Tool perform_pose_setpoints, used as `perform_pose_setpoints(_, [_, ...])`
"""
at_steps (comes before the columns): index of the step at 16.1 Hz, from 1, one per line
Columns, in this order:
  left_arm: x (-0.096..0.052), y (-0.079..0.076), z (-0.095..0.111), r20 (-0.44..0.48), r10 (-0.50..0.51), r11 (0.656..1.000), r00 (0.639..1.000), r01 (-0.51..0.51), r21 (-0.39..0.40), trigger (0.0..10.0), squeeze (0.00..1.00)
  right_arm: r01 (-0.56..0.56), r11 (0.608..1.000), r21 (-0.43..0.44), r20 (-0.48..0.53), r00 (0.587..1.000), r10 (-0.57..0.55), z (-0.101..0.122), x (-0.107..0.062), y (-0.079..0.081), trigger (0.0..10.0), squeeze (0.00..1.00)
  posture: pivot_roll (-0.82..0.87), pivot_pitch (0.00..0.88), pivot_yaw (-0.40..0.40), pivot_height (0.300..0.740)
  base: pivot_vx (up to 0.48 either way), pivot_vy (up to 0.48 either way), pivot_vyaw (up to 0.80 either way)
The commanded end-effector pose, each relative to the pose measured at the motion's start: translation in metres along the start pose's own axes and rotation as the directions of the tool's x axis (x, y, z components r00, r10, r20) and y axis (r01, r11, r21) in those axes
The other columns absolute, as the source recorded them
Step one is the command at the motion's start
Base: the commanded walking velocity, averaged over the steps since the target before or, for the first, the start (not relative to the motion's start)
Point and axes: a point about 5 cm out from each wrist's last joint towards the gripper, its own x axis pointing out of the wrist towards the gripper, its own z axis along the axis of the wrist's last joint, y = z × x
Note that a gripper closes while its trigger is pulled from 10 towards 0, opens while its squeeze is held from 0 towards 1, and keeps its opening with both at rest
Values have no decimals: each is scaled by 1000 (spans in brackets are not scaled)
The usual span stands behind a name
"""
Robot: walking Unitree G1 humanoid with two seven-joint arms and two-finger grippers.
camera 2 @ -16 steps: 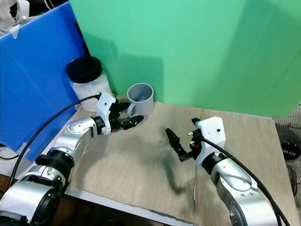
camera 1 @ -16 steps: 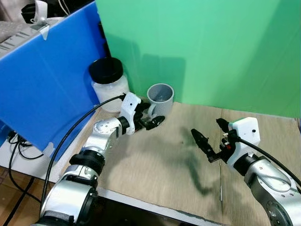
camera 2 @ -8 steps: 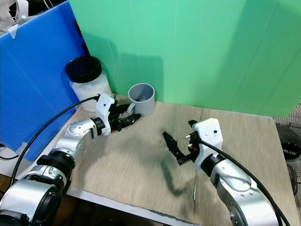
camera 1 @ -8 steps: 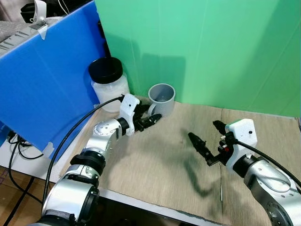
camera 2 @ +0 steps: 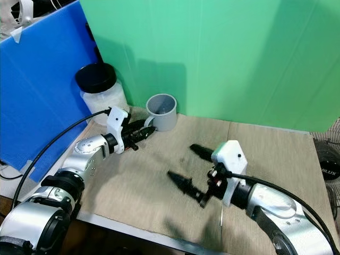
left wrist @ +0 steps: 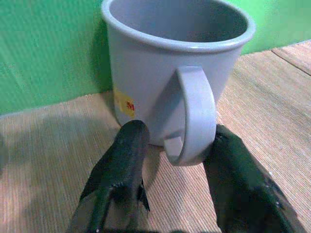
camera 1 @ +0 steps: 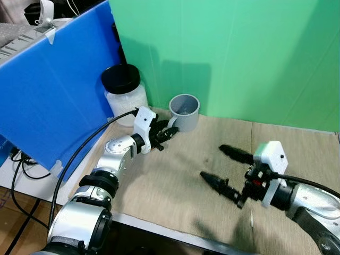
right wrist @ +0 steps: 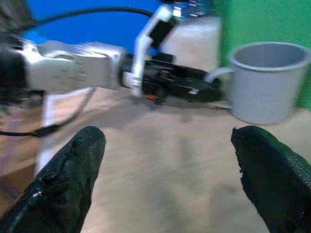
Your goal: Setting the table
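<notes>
A staged test setup: green backdrop (camera 1: 239,53) and blue board (camera 1: 48,101) screening a table (camera 1: 175,196).

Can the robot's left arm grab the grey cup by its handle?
Probably yes. The left tool is open, with one finger on each side of the handle of the cup, and nothing else sits between them.

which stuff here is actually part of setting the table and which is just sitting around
Part of the job:
- grey mug, at the back of the table
- left gripper, fingers either side of the mug's handle
- right gripper, open above the table

Just sitting around:
- jar with black lid
- blue board
- green backdrop
</notes>
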Motion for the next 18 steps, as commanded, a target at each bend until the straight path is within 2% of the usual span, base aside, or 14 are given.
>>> perform_pose_setpoints(1, [-3,7,4,0,15,1000,1000,-15,16,0,0,-104,994,15,8,995,104,1,2,6,10000,0,-242,70,117,740,0,0,0])
perform_pose_setpoints(5, [-5,9,4,-5,19,1000,1000,-19,20,0,0,-153,988,16,2,988,153,-2,3,5,10000,0,-241,64,118,740,0,0,0])
perform_pose_setpoints(9, [-6,9,4,5,11,1000,1000,-11,20,0,0,-158,987,20,4,987,158,-12,-3,-2,10000,0,-236,52,121,740,0,0,0])
perform_pose_setpoints(14, [-9,6,1,41,21,999,999,-22,28,0,0,-142,990,9,20,990,141,-13,-5,-5,10000,0,-226,37,127,740,0,0,0])
perform_pose_setpoints(17, [-13,-2,8,91,-17,992,996,5,126,0,0,29,999,24,91,995,-31,-13,-4,-16,10000,0,-208,22,130,740,0,0,0])
perform_pose_setpoints(18, [-15,-13,15,130,-51,984,990,27,177,0,0,185,980,79,153,969,-195,-7,-3,-24,10000,0,-198,16,132,740,0,0,0])
